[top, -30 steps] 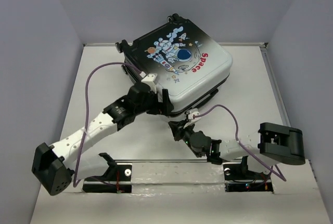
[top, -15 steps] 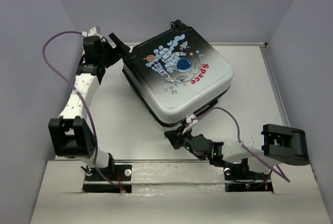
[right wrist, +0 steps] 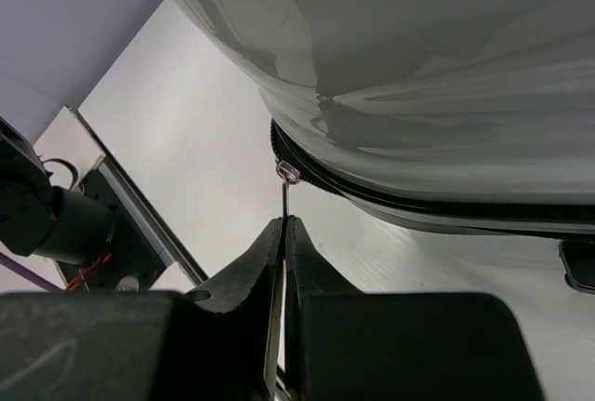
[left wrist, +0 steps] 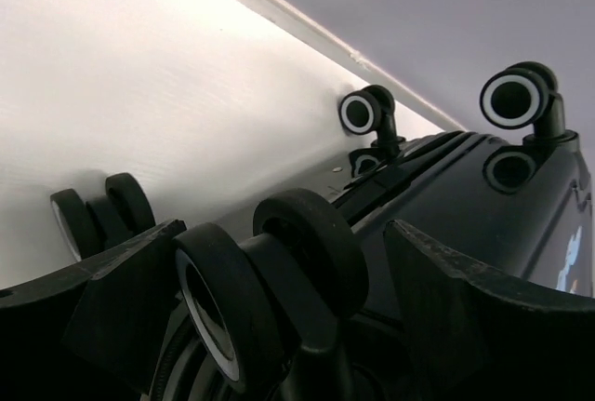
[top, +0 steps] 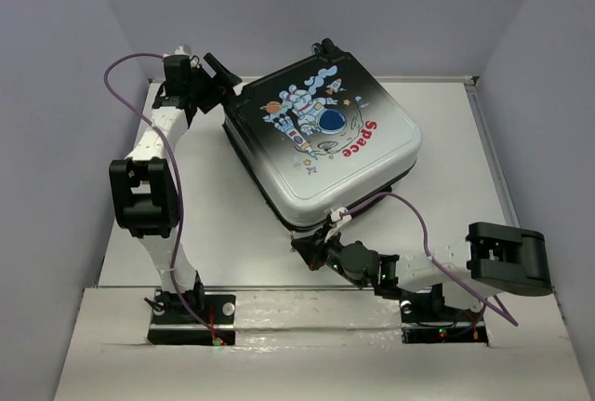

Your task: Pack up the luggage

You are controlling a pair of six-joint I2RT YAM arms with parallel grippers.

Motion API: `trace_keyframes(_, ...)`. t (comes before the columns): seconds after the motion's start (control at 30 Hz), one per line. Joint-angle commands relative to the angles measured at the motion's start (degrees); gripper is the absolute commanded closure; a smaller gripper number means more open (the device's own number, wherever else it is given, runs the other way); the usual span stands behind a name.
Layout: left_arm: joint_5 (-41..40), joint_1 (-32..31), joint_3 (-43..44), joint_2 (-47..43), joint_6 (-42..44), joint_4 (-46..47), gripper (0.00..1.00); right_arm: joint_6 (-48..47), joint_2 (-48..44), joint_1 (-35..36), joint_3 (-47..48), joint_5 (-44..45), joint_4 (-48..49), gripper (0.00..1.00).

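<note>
Left arm swung away from the near-left side of the case and up to the far-left corner of the table (top: 223, 224) over the last second; the luggage (top: 325, 140) turned a little clockwise on the spot, while the right arm kept its place at the near edge. Luggage lies flat and closed on the table, toward the back centre, astronaut and red "Space" print facing up, white end of the shell nearest the arm bases. Its wheels point to the back-left corner. Left gripper (top: 223, 85) sits right at that wheel end, fingers spread wide. Left wrist view: a twin black castor (left wrist: 307, 252) stands between the two fingers; cannot tell whether either finger touches it. Another castor (left wrist: 93, 215) shows low at the left, and two more (left wrist: 361, 111) stand against the far wall line. Right gripper (top: 307, 238) is low, just beside the luggage's near corner, fingers pressed together. Right wrist view: they pinch the thin zipper pull (right wrist: 286, 198), which runs up from between the fingertips to the slider on the dark zipper seam (right wrist: 390, 201) under the white shell. Purple cable (top: 409, 220) loops from the right wrist back along its arm.
</note>
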Motion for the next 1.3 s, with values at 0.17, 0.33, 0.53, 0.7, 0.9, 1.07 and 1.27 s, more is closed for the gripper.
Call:
trace_keyframes(0.17,7.19,-0.08,0.54,0.53,-9.48,13.55,0.13,1.75,1.06,1.62,0.19,-3.05,-4.2,0.93)
trace_keyframes(0.33,9.74,-1.22,-0.16,2.64,-14.4,18.12,0.11,1.92,-0.61,1.62,0.28,-2.61,-6.14,0.93)
trace_keyframes(0.53,10.45,-1.57,-1.21,2.38,-17.4,22.87,0.61,2.1,-2.19,1.09,0.46,-1.99,-9.65,0.93)
trace_keyframes(0.7,6.32,-0.96,-8.32,-2.1,-15.12,26.12,0.94,3.42,-5.36,-2.78,-1.04,-5.33,-11.06,0.93)
trace_keyframes(0.9,0.43,2.46,-26.5,-12.38,-13.62,30.69,0.94,1.05,-11.77,-10.15,0.63,-11.57,-17.03,0.93)
trace_keyframes(1.07,-2.47,2.74,-45.74,-24.85,-18.36,39.98,0.94,-4.92,-17.3,-19.44,4.92,-15.08,-21.95,0.93)
trace_keyframes(1.27,-4.67,2.3,-62.8,-37.51,-15.99,40.37,0.94,-8.62,-23.45,-31.77,8.71,-23.79,-29.33,0.93)
